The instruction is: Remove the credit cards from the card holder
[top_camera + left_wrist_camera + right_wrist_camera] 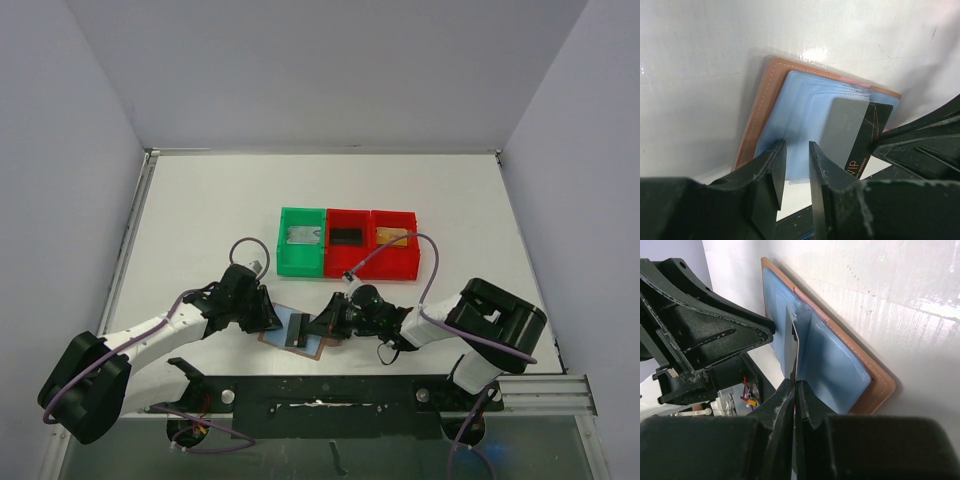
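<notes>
Top: card holder (pixel 280 338) lies open on the surface (pixel 200 220) just ahead of the arm bases. Left claw (pixel 272 318) is at its left edge, right claw (pixel 326 324) over its right half. Both tips are too small and dark here to read. VIP card (pixel 297 330) shows only as a dark strip on the holder. Well apart behind: green bin (pixel 287 262) with grey card (pixel 302 236), middle red bin (pixel 348 262) with dark card (pixel 346 236), right red bin (pixel 398 265) with tan card (pixel 393 238). Left wrist: tan holder with blue sleeves (pixel 800 115) inside. VIP card sticks out of a pocket at a slant; its left part is fogged by the translucent pocket, its lower corner cut off behind a finger. Left claw's jaws are nearly together with the sleeve's near edge in the slit, so it looks clamped on the card holder. Right claw's tip sits at the card's right edge. Right wrist: right claw's jaws are pressed together on the VIP card, seen edge-on as a thin line rising from the sleeves, face hidden. Left claw fills the left side.
</notes>
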You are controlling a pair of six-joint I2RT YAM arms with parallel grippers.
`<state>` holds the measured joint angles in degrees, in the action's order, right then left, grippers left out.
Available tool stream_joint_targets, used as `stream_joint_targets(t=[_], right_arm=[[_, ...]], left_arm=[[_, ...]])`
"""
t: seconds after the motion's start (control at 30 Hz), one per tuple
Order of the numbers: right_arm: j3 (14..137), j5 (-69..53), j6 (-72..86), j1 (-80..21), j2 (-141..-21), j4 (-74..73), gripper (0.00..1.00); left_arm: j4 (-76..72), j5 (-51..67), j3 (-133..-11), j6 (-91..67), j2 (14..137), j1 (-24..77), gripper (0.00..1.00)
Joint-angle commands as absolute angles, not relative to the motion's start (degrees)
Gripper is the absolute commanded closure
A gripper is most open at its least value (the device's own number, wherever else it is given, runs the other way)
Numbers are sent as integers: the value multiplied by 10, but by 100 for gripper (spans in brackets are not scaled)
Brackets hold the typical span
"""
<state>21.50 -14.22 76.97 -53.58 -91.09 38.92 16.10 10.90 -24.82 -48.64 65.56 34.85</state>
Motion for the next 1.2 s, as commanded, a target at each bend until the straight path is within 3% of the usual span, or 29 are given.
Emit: stream_joint_targets(t=[0.0,0.3,0.57,0.83,1.17], right_arm=[[214,-136,766,-532,-889,399,98],[269,-131,772,-538,-940,416,98],[274,-130,807,-537,-998,471,98],[252,-134,826,-536,-1018,515,98],[230,-120,820,-535,-985,486,98]], left_arm=[[166,99,-269,-475,648,351,75],[186,92,-301,-474,615,351,65],[162,122,-293,-472,611,351,64],[135,148,-268,-471,650,358,73],[195,70,-278,-459,681,359,79]])
